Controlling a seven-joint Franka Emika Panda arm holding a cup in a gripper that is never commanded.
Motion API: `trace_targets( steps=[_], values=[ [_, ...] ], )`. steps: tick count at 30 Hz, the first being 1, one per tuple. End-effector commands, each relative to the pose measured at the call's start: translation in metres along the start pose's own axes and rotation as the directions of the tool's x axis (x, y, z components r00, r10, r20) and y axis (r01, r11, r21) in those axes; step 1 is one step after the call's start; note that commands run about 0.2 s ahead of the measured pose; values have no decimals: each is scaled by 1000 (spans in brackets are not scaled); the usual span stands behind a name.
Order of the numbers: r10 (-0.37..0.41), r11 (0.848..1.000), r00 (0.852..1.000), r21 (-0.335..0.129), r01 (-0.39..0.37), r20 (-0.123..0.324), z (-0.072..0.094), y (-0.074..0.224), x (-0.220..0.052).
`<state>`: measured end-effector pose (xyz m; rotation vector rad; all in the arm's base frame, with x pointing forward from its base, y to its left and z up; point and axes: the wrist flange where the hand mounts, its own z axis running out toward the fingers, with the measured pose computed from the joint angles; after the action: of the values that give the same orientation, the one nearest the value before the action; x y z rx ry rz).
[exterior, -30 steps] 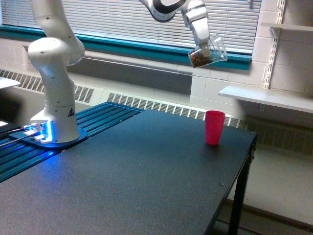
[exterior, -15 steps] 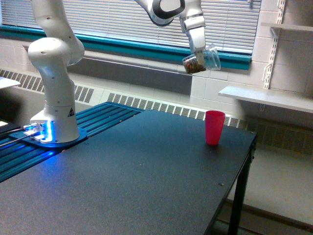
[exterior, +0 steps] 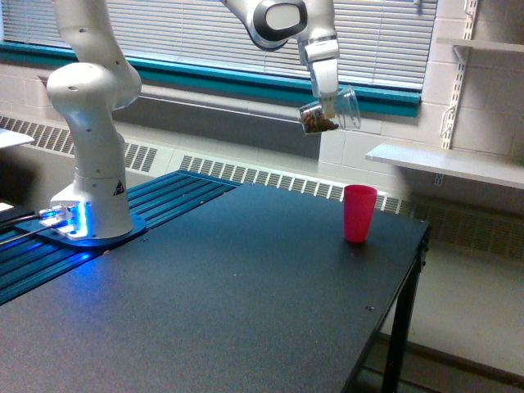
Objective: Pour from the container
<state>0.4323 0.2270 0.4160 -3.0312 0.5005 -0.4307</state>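
Now, table (exterior: 246, 311): dark top filling the lower frame.
Arm base (exterior: 90, 164): white, at left.
Pink cup (exterior: 359, 213): upright, right of centre.
Gripper (exterior: 327, 98): grasping the container.
Container (exterior: 329, 113): upper centre, tipped sideways, brown bits inside.

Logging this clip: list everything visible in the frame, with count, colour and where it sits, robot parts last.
Clear cup: one, see-through plastic with brown granular bits inside, held tilted in the air, above the pink cup and toward the exterior view's left of it.
Pink cup: one, opaque pink-red, upright on the table near its far right edge in the exterior view.
Table: one, black top, fills the foreground.
Shelves: white, on the wall at the exterior view's right.
Window blinds: white slats above a teal sill, along the back wall.
Radiator grille: white, low on the wall behind the table.
Robot base: white, with blue lights, at the exterior view's left.
Gripper: one, closed on the clear cup.
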Motion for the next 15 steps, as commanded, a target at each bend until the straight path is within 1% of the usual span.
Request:
trace_targets(
  steps=[1,15],
  values=[
    [-35,999,999,-2,35,23,10,-5,-9],
    [-54,998,996,-8,55,69,29,-9,-19]
  ],
)
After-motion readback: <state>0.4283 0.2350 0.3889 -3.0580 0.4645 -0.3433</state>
